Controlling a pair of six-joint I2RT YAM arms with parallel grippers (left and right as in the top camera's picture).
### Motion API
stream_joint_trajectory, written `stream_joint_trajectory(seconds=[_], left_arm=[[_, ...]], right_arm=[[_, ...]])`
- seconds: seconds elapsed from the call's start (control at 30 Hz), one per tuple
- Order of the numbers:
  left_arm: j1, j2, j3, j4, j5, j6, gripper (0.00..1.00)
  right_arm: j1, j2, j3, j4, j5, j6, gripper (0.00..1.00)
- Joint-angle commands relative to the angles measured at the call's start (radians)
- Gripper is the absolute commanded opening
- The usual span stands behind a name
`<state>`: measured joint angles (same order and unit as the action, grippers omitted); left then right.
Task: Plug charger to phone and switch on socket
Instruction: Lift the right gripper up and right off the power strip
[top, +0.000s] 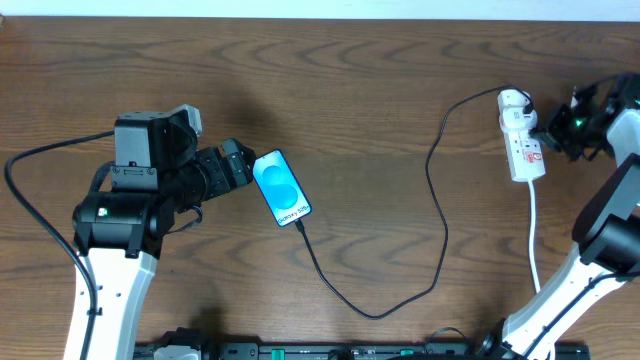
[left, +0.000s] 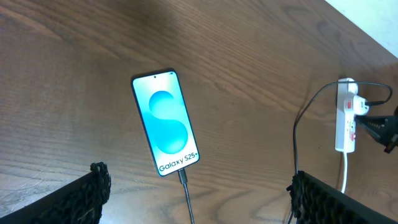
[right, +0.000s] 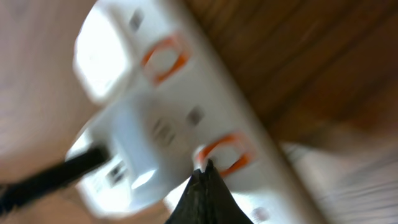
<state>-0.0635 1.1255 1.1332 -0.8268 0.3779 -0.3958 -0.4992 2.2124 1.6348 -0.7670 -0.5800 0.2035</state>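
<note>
Two grippers: both are seen over the table (top: 380, 80).
Left gripper (top: 242, 166): jaws are spread wide; nothing is held; it is poised well above the phone's level, apart from it.
Right gripper (right: 202, 186): fingers are shut to a single tip, set against an orange-framed switch (right: 224, 152) on the socket (top: 522, 140); the view is blurred.
Charger (top: 440, 200): the tip is seated in the phone's lower edge; the cable is looped across to the white adapter (top: 513, 100) on the socket.
Room: the socket is placed toward the far right; bare wood is left between it and the phone, crossed only by the cable.
</note>
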Motion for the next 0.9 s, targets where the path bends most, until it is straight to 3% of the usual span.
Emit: stream_joint_trajectory(seconds=[0.0,0.27,0.67,0.7,0.73,0.8,0.87], left_arm=[[0.001,-0.007,0.018,0.001,-0.009,0.003,0.94],[0.001,-0.007,0.018,0.001,-0.009,0.002,0.94],[0.001,-0.007,0.018,0.001,-0.009,0.002,0.94],[0.001,-0.007,0.018,0.001,-0.009,0.002,0.94],[0.001,-0.007,0.018,0.001,-0.009,0.002,0.94],[0.001,-0.007,0.018,0.001,-0.009,0.002,0.94],[0.001,-0.007,0.018,0.001,-0.009,0.002,0.94]], right_arm=[[0.008,0.037,-0.028,-0.010,-0.269,0.045,0.01],[-0.045,0.027,-0.024,-0.003,-0.250,0.015,0.01],[-0.046,-0.271,-0.023,-0.084,0.183,-0.112,0.03],[-0.042,-0.292,-0.023,-0.085,0.228,-0.134,0.11],[-0.037,-0.305,-0.023,-0.085,0.268,-0.150,0.28],[-0.030,-0.313,-0.023,-0.087,0.327,-0.161,0.53],[-0.029,-0.311,-0.023,-0.098,0.340,-0.182,0.68]])
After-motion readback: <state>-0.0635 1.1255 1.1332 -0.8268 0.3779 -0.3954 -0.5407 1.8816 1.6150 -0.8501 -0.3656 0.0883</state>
